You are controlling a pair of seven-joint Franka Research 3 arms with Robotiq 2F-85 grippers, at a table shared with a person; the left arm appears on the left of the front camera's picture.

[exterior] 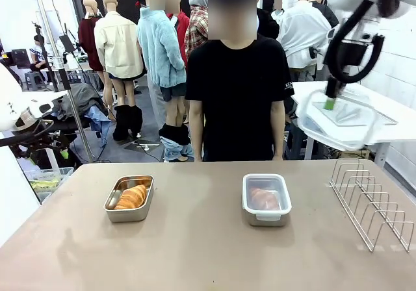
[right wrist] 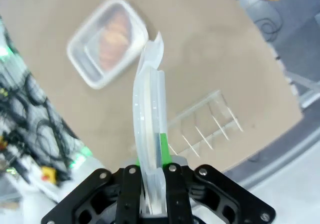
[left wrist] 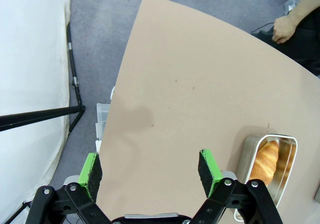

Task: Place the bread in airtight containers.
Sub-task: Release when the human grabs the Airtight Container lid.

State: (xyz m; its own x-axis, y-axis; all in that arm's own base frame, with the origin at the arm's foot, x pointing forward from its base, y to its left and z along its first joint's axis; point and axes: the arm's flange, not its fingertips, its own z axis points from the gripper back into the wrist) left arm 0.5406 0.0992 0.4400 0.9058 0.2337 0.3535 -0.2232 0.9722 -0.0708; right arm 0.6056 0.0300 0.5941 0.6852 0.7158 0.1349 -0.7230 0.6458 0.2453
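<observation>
Right pincer (exterior: pixel 330 102) pinches a clear lid (exterior: pixel 338 119) above the tan table (exterior: pixel 208 252); left pincer (left wrist: pixel 150 169) spread.

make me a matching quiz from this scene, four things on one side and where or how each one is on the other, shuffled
Things:
1. open tin
2. lidded tin
3. clear lid
4. wire rack

States:
A. standing at the table's right end
B. held up in the air by the right gripper
C. closed, with a croissant inside
D. uncovered, with a croissant showing

Pairs: 1-D, 2-C, 3-B, 4-A
</observation>
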